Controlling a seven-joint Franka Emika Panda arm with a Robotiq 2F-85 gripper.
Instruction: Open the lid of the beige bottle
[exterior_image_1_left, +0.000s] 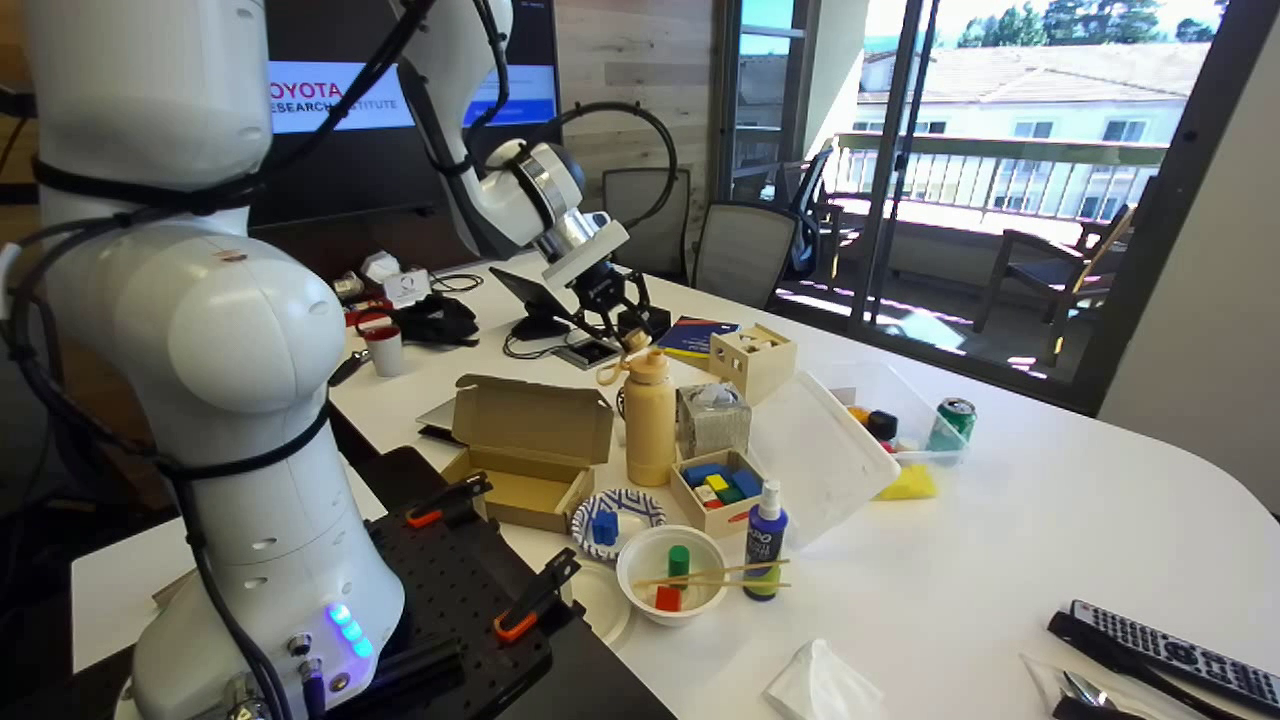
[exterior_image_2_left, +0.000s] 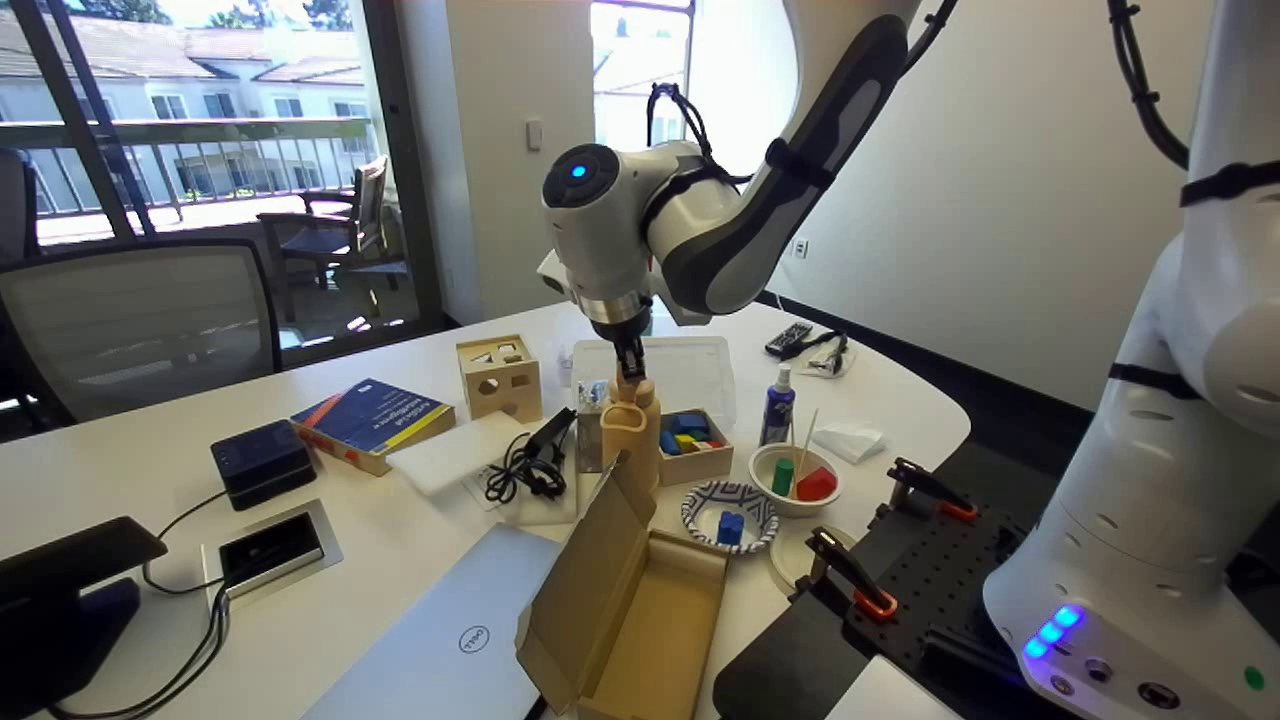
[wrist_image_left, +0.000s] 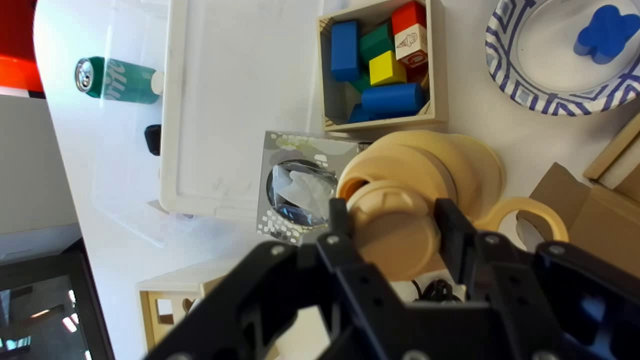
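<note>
The beige bottle (exterior_image_1_left: 650, 425) stands upright on the white table, the tallest thing among its neighbours in an exterior view. My gripper (wrist_image_left: 391, 207) is shut on the lid (wrist_image_left: 392, 240), with one dark finger at each side of it. The lid is tilted, and part of a dark round opening shows beside it on the bottle (wrist_image_left: 425, 155) in the wrist view. Whether the lid still touches the bottle I cannot tell. A beige carry loop (wrist_image_left: 542, 207) sticks out at the bottle's side. In an exterior view the gripper (exterior_image_2_left: 632, 375) points down over the bottle's top.
Close around the bottle are an open cardboard box (exterior_image_1_left: 530, 490), a wooden box of blocks (wrist_image_left: 437, 65), a grey patterned box (wrist_image_left: 310, 145) and a patterned plate (exterior_image_2_left: 705, 500). A bowl with chopsticks (exterior_image_1_left: 640, 570), a spray bottle (exterior_image_1_left: 765, 540) and a shape-sorter box (exterior_image_2_left: 515, 400) stand further out.
</note>
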